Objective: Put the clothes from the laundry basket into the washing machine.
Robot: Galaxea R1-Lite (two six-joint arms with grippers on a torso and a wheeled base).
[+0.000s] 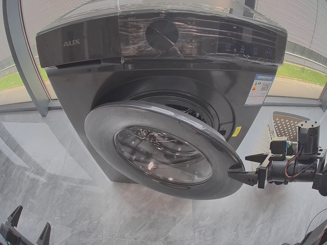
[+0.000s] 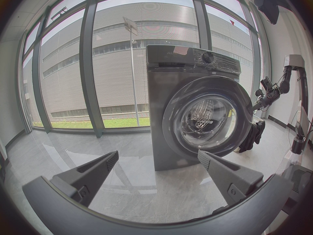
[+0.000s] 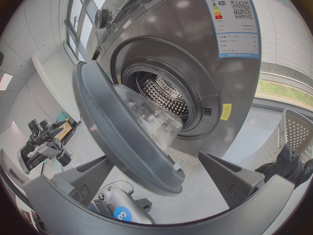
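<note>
Door [image 1: 163, 150], centre: ajar. Right pincer [image 1: 238, 165], lower right: open, astride rim [image 1: 229, 152]. Left pincer [image 1: 30, 223], lower left: open. Advised: follow hinge arc, swing fully wide before basket [image 1: 289, 126].

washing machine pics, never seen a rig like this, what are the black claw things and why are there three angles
This is a robot with two arms, each ending in a two-fingered gripper. The head view looks down from the robot's head at the washing machine on the floor, its round door partly open. The other two views come from cameras on the wrists, so each shows its own fingers up close. The right gripper is open, with the door's rim between its fingers. The left gripper is open too, low and away from the machine, holding nothing. Beside the machine stands a white laundry basket with dark clothes draped over its edge.
</note>
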